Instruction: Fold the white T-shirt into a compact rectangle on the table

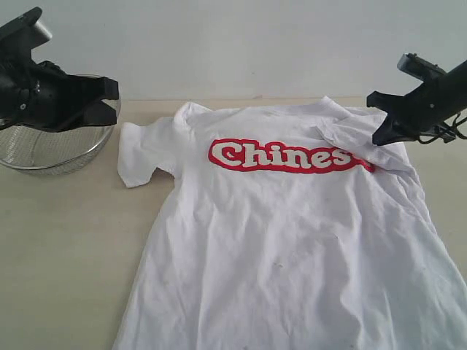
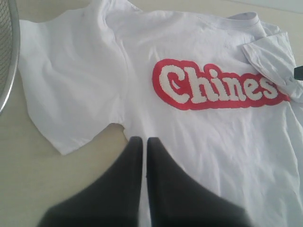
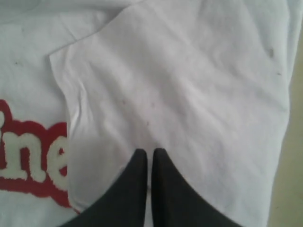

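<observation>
Flanking the white T-shirt (image 1: 292,240) stands a mesh bowl (image 1: 44,153).

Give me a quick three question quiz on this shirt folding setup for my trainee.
1. True or false: the T-shirt lies with its plain back facing up.
2. What stands on the table beside the T-shirt? A mug; B wire bowl; C box.
3. Fill in: the end of the red lettering is covered by a folded ___.
Key: 1 false, the print faces up; 2 B; 3 sleeve.
</observation>
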Controlling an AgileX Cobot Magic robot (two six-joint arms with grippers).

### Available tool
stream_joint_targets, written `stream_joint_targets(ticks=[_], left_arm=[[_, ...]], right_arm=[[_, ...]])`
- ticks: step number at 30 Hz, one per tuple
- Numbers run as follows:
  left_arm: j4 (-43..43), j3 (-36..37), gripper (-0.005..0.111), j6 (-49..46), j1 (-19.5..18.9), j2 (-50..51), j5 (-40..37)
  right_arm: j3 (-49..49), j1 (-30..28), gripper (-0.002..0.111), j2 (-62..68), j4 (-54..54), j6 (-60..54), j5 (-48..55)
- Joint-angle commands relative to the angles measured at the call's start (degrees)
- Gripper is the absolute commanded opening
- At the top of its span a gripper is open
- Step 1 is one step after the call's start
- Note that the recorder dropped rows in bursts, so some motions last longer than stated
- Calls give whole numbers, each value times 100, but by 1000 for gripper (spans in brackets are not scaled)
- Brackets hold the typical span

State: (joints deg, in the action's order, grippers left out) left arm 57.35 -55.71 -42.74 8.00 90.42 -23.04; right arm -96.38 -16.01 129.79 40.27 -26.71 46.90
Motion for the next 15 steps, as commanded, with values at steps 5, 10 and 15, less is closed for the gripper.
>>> stream_joint_targets(ticks=[5, 10, 15], left_arm=[[34, 29, 4, -27, 24, -43, 84], [34, 29, 4, -27, 24, -43, 84], [34, 29, 4, -27, 24, -43, 84]], right_arm=[[-30, 6, 0, 3, -35, -89, 658], [-30, 6, 0, 3, -35, -118, 1258], [-30, 6, 0, -57, 146, -367, 1878]])
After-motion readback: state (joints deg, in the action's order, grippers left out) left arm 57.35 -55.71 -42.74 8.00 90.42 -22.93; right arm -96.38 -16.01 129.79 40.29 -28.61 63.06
